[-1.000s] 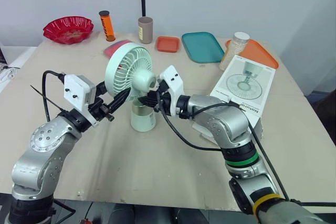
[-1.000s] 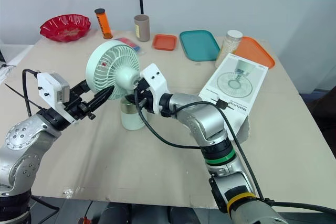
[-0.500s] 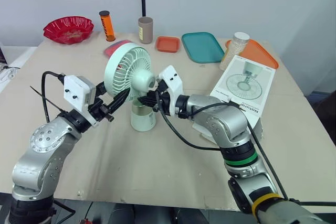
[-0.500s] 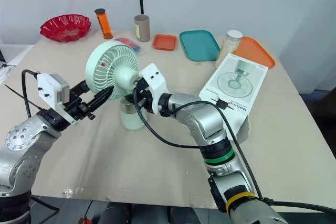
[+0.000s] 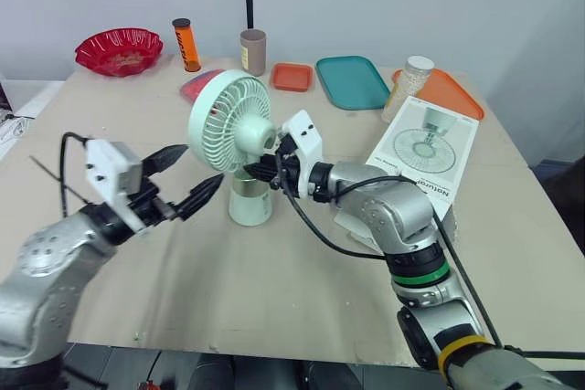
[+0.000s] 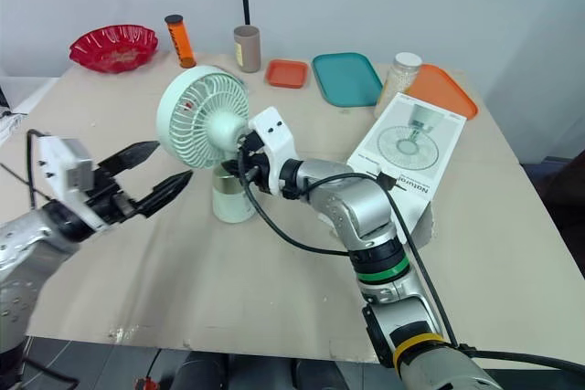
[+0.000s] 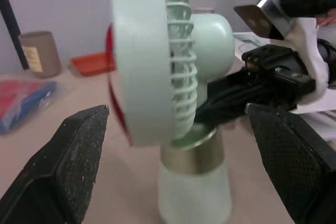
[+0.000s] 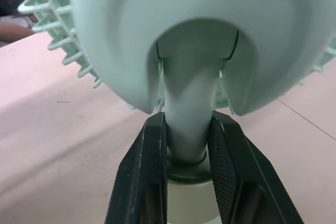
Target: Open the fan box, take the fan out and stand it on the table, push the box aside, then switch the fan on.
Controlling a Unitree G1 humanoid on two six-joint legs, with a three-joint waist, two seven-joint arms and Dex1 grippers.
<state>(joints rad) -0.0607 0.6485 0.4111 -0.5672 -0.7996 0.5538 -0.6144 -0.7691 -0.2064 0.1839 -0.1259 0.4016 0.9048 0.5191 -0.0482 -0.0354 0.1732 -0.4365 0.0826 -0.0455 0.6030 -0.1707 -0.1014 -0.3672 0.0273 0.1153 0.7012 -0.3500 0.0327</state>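
Mid-table, your fan (image 5: 233, 125) stands upright, with its box (image 5: 428, 148) well apart on the right. Right gripper (image 8: 186, 135) pinches the stiff neck: a good hold, since the fan looks light and top-heavy. Left gripper (image 5: 203, 163) hangs spread wide beside the fragile grille.

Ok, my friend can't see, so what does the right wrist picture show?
The right gripper is shut on the neck of the pale green fan, just above its base. The fan's round back and grille rise over the black fingers, with the tan table behind.
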